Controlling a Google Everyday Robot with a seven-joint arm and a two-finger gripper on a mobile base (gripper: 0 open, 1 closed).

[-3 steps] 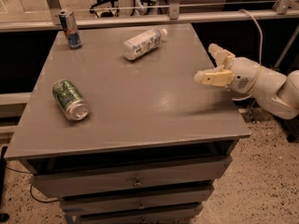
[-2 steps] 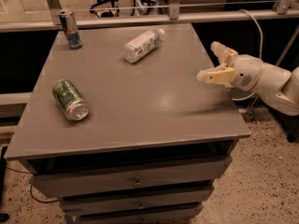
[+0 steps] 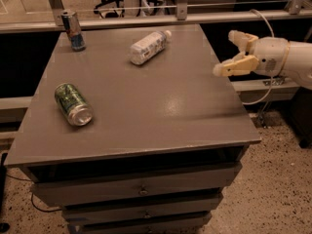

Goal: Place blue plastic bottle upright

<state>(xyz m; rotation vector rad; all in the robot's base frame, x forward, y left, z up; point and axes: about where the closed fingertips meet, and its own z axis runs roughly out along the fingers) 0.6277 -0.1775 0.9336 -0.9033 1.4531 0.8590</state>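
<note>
The blue plastic bottle (image 3: 147, 47) lies on its side near the far middle of the grey table (image 3: 146, 106), its white cap pointing to the back right. My gripper (image 3: 225, 53) hovers off the table's right edge, well to the right of the bottle and apart from it. Its two cream fingers stand spread apart, one (image 3: 239, 36) farther back and one (image 3: 233, 67) nearer, with nothing between them.
A green drink can (image 3: 73, 104) lies on its side at the left of the table. A slim blue-and-silver can (image 3: 73, 30) stands upright at the far left corner. A rail runs behind the table, drawers sit below, and a cable hangs at the right.
My gripper has drifted slightly to the right and back, away from the table's edge. The bottle has shifted slightly, but both cans have not moved.
</note>
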